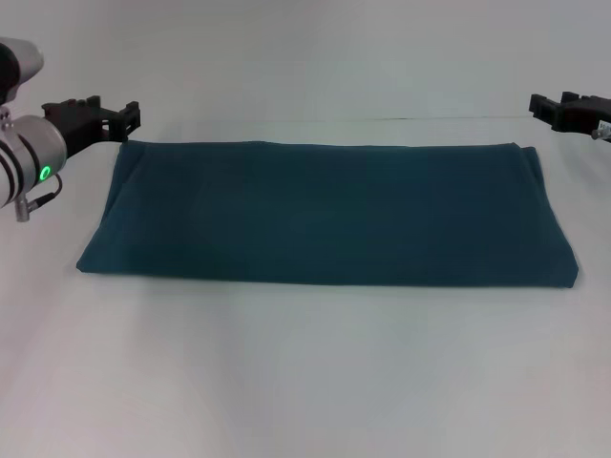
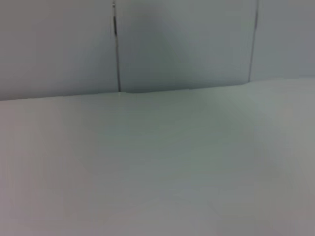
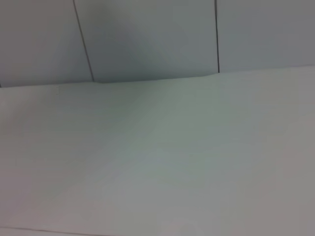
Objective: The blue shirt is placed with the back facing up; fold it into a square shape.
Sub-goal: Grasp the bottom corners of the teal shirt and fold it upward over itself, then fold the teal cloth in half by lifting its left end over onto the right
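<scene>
- The shirt (image 1: 327, 212) lies flat on the white table (image 1: 305, 372), folded into a long band that runs across my front from left to right.
- Its plain dark teal side faces up; no lettering shows.
- The band's near edge is straight and lies flush on the table. The far edge is also straight.
- The right end looks thicker, with a rounded fold at its far right corner. The left end tapers slightly toward the near corner.
- The cloth is smooth, with only faint creases across the middle.
- My left gripper (image 1: 122, 116) hovers just beyond the shirt's far left corner, close to it but not on the cloth. It holds nothing. Whether its fingers are parted or closed I cannot tell.
- A green light glows on my left wrist (image 1: 44, 173), which sits to the left of the shirt's left end.
- My right gripper (image 1: 546, 107) hovers beyond the far right corner, a little apart from the cloth. It holds nothing. Its finger spacing I cannot tell either.
- Both wrist views show only bare table surface meeting a pale panelled wall (image 2: 182, 44); neither shows the shirt or any fingers.
- The shirt is a wide rectangle at this moment, not a square.
</scene>
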Tool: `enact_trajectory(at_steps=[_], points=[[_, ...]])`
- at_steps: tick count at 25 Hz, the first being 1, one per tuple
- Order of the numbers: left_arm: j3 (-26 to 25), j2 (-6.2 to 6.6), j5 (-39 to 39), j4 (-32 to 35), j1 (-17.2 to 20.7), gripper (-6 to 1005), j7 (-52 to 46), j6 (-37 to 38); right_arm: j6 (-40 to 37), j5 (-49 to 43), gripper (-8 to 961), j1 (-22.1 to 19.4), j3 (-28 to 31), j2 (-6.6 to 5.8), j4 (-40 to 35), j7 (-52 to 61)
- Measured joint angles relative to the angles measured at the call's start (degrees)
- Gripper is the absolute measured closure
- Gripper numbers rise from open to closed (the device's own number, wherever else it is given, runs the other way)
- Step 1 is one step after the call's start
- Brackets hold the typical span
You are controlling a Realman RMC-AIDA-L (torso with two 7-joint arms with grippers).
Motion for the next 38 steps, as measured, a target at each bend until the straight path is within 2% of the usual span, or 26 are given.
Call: enact_trajectory(at_steps=[6, 9, 11, 15, 21, 28, 33, 38], points=[[0.22, -0.04, -0.54, 0.46, 1.26, 393, -2.36, 1.90, -3.35, -0.01, 463, -0.89, -0.06, -0.60, -0.22, 2.19], [2.66, 0.04, -0.31, 2.15, 3.68, 307, -6.96, 8.20, -7.95, -0.02, 350, -2.14, -0.07, -0.89, -0.73, 4.07], [5.46, 0.00, -0.28, 4.85, 6.06, 250, -11.01, 13.12, -12.31, -0.03, 350, -3.42, -0.11, -1.09, -1.71, 5.76], [9.75, -0.93, -0.59, 12.54, 11.51, 135, -18.56, 21.54, -21.05, -0.03, 349, -6.44, -0.15, -1.17, -4.61, 9.11], [11.43, -1.27, -0.81, 18.90, 16.93, 136, -25.83, 31.57, -29.83, -0.04, 348, -10.24, -0.15, -0.95, -8.77, 12.43], [11.20, -1.28, -1.40, 21.03, 20.78, 137, -27.88, 38.08, -38.41, -0.39, 347, -13.01, -0.26, -1.74, -9.88, 15.28], [9.56, -1.27, -2.11, 21.99, 23.49, 138, -28.73, 41.27, -40.97, -0.45, 346, -14.46, -0.39, -1.82, -10.51, 16.11], [6.68, -1.27, -1.88, 22.02, 25.17, 138, -29.99, 43.59, -40.93, -0.47, 279, -14.47, -0.91, -1.97, -10.52, 17.16]])
